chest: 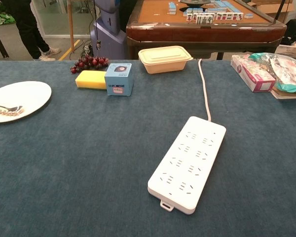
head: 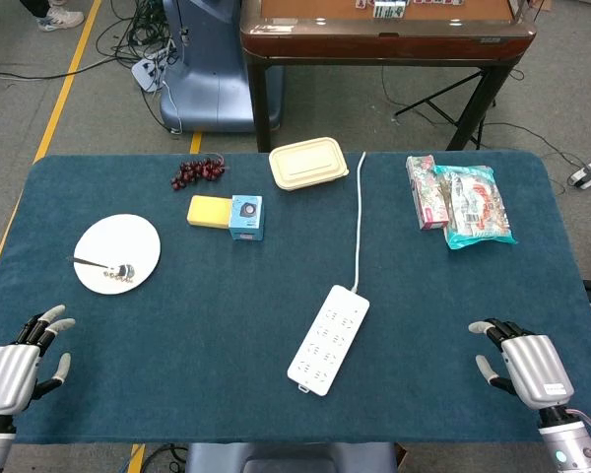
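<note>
My left hand [head: 22, 363] hovers at the table's near left corner, fingers apart, holding nothing; the white plate [head: 117, 253] is the thing nearest it. My right hand [head: 528, 363] is at the near right corner, also empty with fingers spread. Between them lies a white power strip [head: 329, 338], its cord [head: 359, 217] running to the far edge. Neither hand shows in the chest view, where the power strip [chest: 188, 161] fills the middle.
On the blue cloth: a plate [chest: 19, 98] bearing a small metal piece, a yellow sponge [head: 209, 211], a blue box [head: 245, 217], dark grapes [head: 198, 171], a beige lidded container [head: 308, 163] and snack packets [head: 460, 204]. A mahjong table [head: 384, 34] stands behind.
</note>
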You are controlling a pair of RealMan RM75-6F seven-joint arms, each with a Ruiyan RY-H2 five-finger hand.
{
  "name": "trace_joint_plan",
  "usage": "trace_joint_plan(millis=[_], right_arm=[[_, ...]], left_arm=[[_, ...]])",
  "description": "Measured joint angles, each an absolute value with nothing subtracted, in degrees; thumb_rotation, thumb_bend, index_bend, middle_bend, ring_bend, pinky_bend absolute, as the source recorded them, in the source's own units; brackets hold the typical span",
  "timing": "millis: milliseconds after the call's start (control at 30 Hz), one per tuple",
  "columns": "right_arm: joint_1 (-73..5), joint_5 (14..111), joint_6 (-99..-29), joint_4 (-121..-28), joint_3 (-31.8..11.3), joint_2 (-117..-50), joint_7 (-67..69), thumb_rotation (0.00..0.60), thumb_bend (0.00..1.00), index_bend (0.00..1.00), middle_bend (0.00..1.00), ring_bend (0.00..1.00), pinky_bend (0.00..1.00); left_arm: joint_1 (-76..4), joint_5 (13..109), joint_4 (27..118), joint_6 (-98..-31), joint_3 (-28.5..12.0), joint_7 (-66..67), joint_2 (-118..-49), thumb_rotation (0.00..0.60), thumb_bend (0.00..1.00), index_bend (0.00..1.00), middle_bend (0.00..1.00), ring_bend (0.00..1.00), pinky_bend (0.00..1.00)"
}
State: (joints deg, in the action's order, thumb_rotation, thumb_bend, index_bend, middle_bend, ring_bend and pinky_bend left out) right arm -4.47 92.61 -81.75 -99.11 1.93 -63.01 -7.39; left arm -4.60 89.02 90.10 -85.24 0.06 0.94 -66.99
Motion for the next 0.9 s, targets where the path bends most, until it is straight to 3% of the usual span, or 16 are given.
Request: trace_joint_plan(millis=[167, 300, 467, 567, 733, 900], right_arm=[[-4.77, 92.14, -80.71, -98.78, 2.01, -63.34, -7.44, 0.600, 0.34, 0.33, 0.36, 0.39, 0.64], [-5.16, 92.40, -80.31, -98.70, 2.01, -63.85, -7.93, 0.600, 0.35, 0.33, 0.41, 0.52, 0.75], [-6.15, 92.87, -79.14, -99.73, 1.81, -64.24, -9.01, 0.600, 0.36, 0.33, 0.72, 0.83, 0.95], [-7.35, 92.76, -77.41, -101.04, 1.46, -64.01, -10.89, 0.600, 0.38, 0.33, 0.84, 0.96, 1.00], [-10.19, 91.29, -73.57, -104.54, -0.02, -63.53, -16.92, 0.600, 0.47, 0.33, 0.95, 1.00, 1.00], [-13.54, 87.10, -69.09, -107.09, -2.11, -64.23, -23.53, 0.600, 0.53, 0.33, 0.99, 1.00, 1.00]], left_arm=[[-4.49, 88.67, 90.06, -85.28, -0.02, 0.71, -66.90, 0.600, 0.48, 0.31, 0.16, 0.15, 0.53], [-4.47, 88.57, 90.02, -85.31, -0.09, 0.37, -66.82, 0.600, 0.48, 0.31, 0.16, 0.15, 0.53], [-4.31, 87.49, 89.58, -85.22, -0.44, -0.84, -66.72, 0.600, 0.48, 0.34, 0.17, 0.17, 0.53], [-4.13, 87.15, 89.30, -85.68, -0.81, -1.51, -66.61, 0.600, 0.48, 0.35, 0.18, 0.18, 0.53], [-3.89, 87.50, 89.53, -86.55, -1.05, -2.42, -66.21, 0.600, 0.48, 0.35, 0.18, 0.18, 0.53], [-4.12, 87.75, 89.70, -86.22, -1.05, -2.96, -66.05, 0.600, 0.48, 0.35, 0.18, 0.18, 0.53]])
